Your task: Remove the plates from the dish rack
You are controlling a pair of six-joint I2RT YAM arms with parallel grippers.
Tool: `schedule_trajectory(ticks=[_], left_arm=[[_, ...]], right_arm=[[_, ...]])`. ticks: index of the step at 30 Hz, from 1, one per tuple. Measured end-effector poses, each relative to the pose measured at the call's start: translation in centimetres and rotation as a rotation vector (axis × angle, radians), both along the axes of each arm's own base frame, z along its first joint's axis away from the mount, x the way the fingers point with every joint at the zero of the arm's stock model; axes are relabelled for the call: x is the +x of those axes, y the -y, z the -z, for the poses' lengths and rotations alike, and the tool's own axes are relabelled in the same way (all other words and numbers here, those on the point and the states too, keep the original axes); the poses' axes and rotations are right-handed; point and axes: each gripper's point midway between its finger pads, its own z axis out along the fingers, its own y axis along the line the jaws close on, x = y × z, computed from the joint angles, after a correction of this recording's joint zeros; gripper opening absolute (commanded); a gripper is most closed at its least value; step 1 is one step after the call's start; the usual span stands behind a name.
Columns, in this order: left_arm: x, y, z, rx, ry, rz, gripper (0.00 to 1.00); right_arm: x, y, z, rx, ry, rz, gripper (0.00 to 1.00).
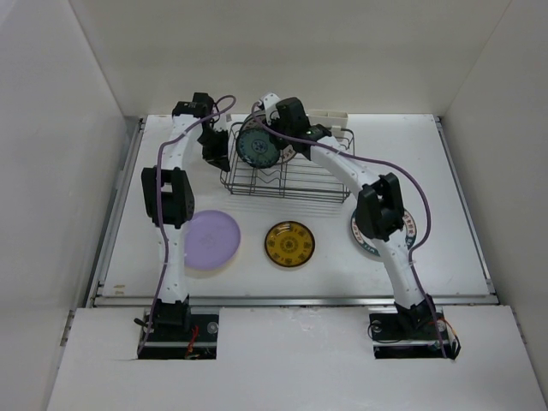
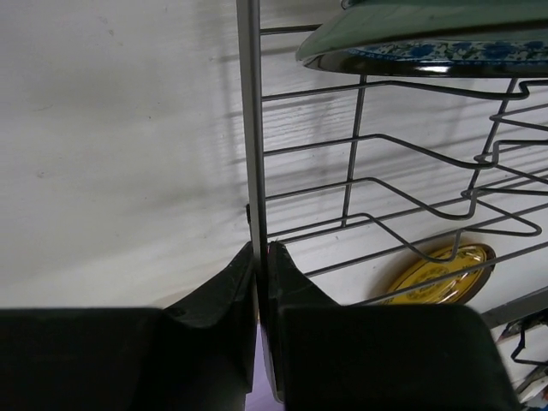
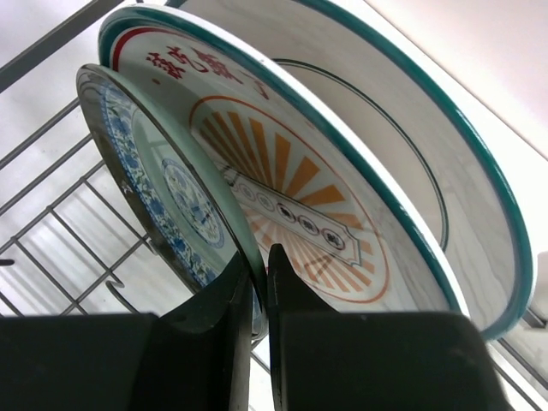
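The dark wire dish rack (image 1: 295, 180) stands at the back middle of the table. My left gripper (image 1: 215, 151) is shut on the rack's left rim wire (image 2: 251, 154), its jaws (image 2: 261, 250) pinching it. My right gripper (image 1: 272, 142) is shut on the edge of a small teal patterned plate (image 1: 255, 145), which stands upright in the rack; the right wrist view shows the jaws (image 3: 259, 255) clamped on its rim (image 3: 163, 184). Behind it stand a white plate with an orange sunburst (image 3: 308, 180) and another white teal-rimmed plate (image 3: 454, 171).
On the table lie a lavender plate (image 1: 210, 241), a small ochre patterned plate (image 1: 289, 243) and a white patterned-rim plate (image 1: 366, 237) partly under my right arm. A white plastic utensil holder (image 1: 330, 117) sits on the rack's far rim. White walls enclose the table.
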Motion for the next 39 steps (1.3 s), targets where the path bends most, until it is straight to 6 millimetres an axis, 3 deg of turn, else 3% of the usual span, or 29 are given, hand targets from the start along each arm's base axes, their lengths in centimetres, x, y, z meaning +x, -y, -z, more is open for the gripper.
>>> schedule_trajectory(ticks=[5,9,20,24,29,31,33,35,39], left_arm=[[0.1,0.0,0.0,0.033,0.002,-0.019,0.0],[0.1,0.1,0.0,0.048,0.008,-0.029,0.0],[0.1,0.8,-0.1,0.035,-0.008,-0.106,0.0],[0.1,1.3,-0.2,-0.012,-0.016,-0.167,0.0],[0.4,1.4,-0.3,-0.03,-0.009,-0.197,0.0],[0.6,1.4,-0.3,-0.033,-0.003,-0.196,0.0],[0.7,1.4,-0.3,-0.033,0.005,-0.188,0.0],[0.7,1.5,-0.3,-0.029,0.01,-0.179,0.0],[0.7,1.5,-0.2,-0.016,0.015,-0.167,0.0]], right_arm=[[-0.3,0.4,-0.7,-0.021,0.021,0.041,0.0],[-0.9,1.2,-2.6,-0.016,0.053,0.071,0.0],[-4.2,5.6,-11.3,0.048,0.127,0.21,0.0],[-7.2,6.5,-14.3,0.13,0.097,0.19,0.0],[-14.2,6.6,-16.2,0.235,-0.017,0.029,0.0],[-17.7,6.5,-15.2,0.27,-0.098,-0.049,0.0],[-20.8,6.5,-12.7,0.283,-0.21,-0.107,0.0],[-23.4,6.4,-9.0,0.278,-0.339,-0.139,0.0],[-28.3,7.1,0.9,0.215,-0.648,-0.115,0.0]])
